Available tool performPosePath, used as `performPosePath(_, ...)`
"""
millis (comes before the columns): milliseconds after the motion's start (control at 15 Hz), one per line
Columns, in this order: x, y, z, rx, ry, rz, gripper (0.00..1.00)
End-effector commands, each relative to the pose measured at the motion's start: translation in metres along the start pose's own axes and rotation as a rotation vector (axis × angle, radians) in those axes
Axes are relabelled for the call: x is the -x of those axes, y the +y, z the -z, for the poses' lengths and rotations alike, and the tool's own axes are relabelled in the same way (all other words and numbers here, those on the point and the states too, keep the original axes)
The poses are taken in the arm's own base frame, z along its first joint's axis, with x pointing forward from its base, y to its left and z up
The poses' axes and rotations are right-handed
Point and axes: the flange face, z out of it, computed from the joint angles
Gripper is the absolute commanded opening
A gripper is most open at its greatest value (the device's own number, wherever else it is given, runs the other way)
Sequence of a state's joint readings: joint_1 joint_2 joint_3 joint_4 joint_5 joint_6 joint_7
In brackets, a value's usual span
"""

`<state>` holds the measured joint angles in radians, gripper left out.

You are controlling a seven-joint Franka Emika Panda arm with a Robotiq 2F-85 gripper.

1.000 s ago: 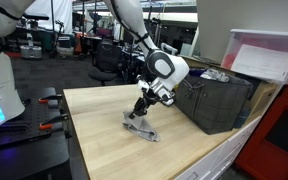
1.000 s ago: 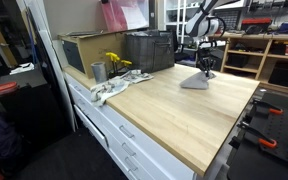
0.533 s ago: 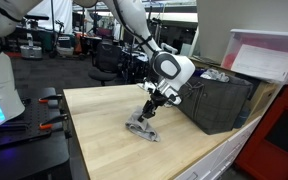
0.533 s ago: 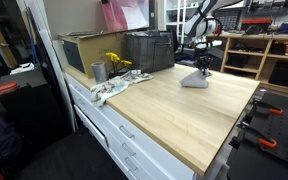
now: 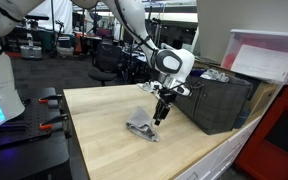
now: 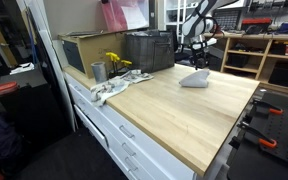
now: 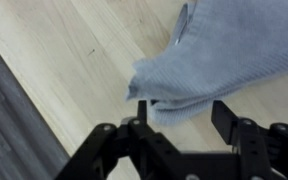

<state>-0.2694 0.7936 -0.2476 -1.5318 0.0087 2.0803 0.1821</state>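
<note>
Claw [image 5: 160,117] newly open, off cloth [image 5: 141,126]

A lab workshop: wooden workbench [image 5: 94,122], open shelves [image 6: 252,52] and an office chair [image 5: 105,66].

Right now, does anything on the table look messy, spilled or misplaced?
The grey cloth lies bunched in a heap on the wooden table, under the open gripper. In an exterior view a whitish rag lies rumpled at the table's edge beside a metal cup. Nothing looks spilled or damaged.
</note>
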Motion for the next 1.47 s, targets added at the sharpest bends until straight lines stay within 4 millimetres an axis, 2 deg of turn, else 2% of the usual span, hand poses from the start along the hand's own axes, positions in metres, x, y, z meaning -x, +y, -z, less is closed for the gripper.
performPosePath(0,0.003,-0.006,0.029,0.016,0.19,-0.068,0.99)
performPosePath(200,0.015,-0.018,0.042,-0.064,0.204,-0.081,1.0)
performPosePath(467,0.047,-0.025,0.054,-0.191,0.091,-0.077,1.0)
performPosePath(733,0.067,-0.022,0.044,-0.272,-0.06,-0.083,1.0)
performPosePath(800,0.069,-0.018,0.038,-0.26,-0.077,-0.097,0.75)
performPosePath(933,0.072,-0.008,0.021,-0.227,-0.102,-0.144,0.66)
performPosePath(1200,0.075,0.011,-0.014,-0.204,-0.133,-0.216,0.34)
performPosePath(1400,0.067,0.02,-0.03,-0.214,-0.113,-0.294,0.12)
